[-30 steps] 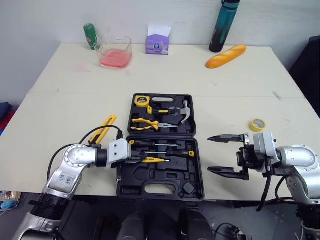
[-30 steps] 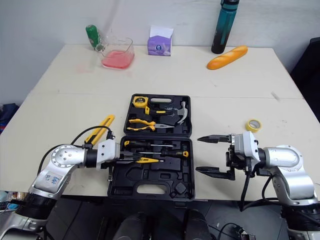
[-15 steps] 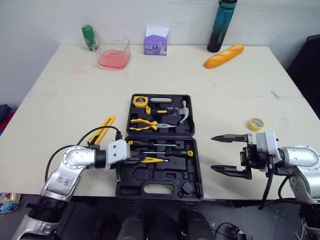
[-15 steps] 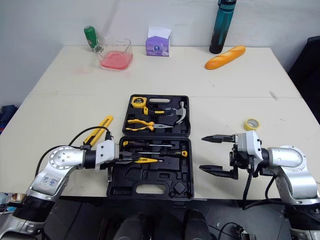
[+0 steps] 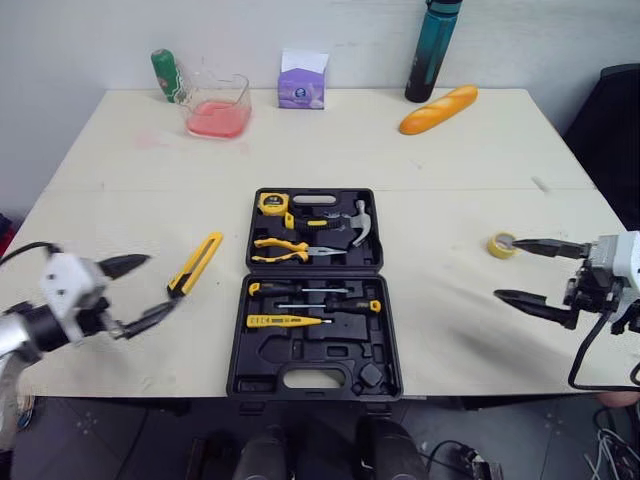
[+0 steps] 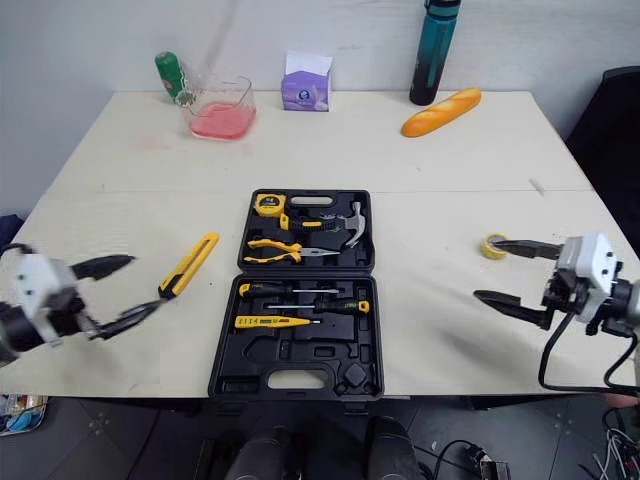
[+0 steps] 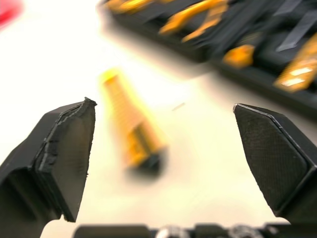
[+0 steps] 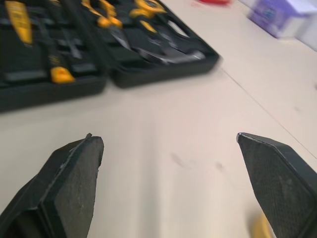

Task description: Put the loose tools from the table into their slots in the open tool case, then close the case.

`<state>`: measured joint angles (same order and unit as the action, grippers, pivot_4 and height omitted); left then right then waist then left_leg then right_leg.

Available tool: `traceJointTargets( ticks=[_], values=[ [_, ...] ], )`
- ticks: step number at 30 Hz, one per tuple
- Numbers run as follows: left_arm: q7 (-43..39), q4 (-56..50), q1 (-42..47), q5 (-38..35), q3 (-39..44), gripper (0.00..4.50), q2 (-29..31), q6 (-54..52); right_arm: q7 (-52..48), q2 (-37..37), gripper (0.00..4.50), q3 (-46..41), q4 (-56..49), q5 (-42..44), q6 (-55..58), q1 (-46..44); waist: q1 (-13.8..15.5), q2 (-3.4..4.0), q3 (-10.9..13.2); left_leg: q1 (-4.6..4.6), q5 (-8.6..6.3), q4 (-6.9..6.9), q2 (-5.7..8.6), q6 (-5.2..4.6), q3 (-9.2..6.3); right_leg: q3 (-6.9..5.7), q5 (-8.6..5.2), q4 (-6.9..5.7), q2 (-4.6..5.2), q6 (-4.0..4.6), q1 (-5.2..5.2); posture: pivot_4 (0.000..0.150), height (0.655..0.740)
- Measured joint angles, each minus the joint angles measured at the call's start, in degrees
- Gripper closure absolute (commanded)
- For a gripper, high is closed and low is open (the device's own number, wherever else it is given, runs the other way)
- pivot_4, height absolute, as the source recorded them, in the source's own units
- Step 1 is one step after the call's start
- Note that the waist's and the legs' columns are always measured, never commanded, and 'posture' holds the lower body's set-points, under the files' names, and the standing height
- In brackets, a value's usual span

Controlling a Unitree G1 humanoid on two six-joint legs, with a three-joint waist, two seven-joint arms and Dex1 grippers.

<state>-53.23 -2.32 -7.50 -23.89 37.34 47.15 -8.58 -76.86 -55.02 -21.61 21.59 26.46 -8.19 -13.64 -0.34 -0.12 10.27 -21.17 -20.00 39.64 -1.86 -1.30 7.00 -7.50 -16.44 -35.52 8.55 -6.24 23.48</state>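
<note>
The left gripper [image 5: 140, 292] swings well above the table [image 5: 450, 160] with its two fingers spread wide and nothing between them. It faces the yellow knife [image 5: 195, 264], which lies loose just beyond its fingertips, left of the case [image 5: 300, 352]; but it is still moving left, back from the case. The right gripper [image 5: 512, 270] is likewise wide and empty, with one fingertip just beside the yellow roll of tape [image 5: 500, 244], well right of the case, but it is drawing away to the right. The case lies open and flat at the table's middle. Its near half holds screwdrivers [image 5: 312, 305] but also has bare moulded slots, probably meant for the two loose pieces, and its far half holds pliers [image 5: 285, 248] and a hammer [image 5: 360, 222]. Closing must wait until both are seated.
</note>
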Motion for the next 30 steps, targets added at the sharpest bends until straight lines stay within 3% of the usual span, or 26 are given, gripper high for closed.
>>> traceJointTargets(
  ticks=[8, 15, 30],
  values=[
    [4.6, 13.9, -6.6, 0.7, 12.0, 0.09, -1.0, 5.6, 5.5, -5.0, 0.00, -4.1, 21.2, -4.7, -9.0, -4.1, -0.4, 0.01, 0.0, 0.03, -0.05, -0.11, -0.02, 0.04, 0.07, 0.00, -0.02, 0.10, 0.08, 0.03, 0.06, 0.150, 0.7400],
    [8.8, 18.6, -13.1, 1.0, 17.0, 0.09, -1.9, 6.2, 10.2, -8.7, 0.00, -4.5, 37.2, -8.2, -16.0, -6.0, -1.5, 0.01, 0.0, 0.13, -0.19, -0.34, -0.08, 0.15, 0.15, 0.05, -0.07, 0.10, 0.43, 0.12, 0.15, 0.150, 0.7400],
    [6.8, 17.4, -12.5, -0.3, 15.5, 0.09, -1.9, 6.5, 4.8, -8.0, 0.00, -3.6, 45.1, -9.8, -20.9, -9.9, -2.4, 0.02, 0.0, 0.19, -0.18, -0.45, -0.15, 0.24, 0.20, 0.05, -0.08, 0.11, 0.33, 0.15, 0.14, 0.150, 0.7400]
  ],
)
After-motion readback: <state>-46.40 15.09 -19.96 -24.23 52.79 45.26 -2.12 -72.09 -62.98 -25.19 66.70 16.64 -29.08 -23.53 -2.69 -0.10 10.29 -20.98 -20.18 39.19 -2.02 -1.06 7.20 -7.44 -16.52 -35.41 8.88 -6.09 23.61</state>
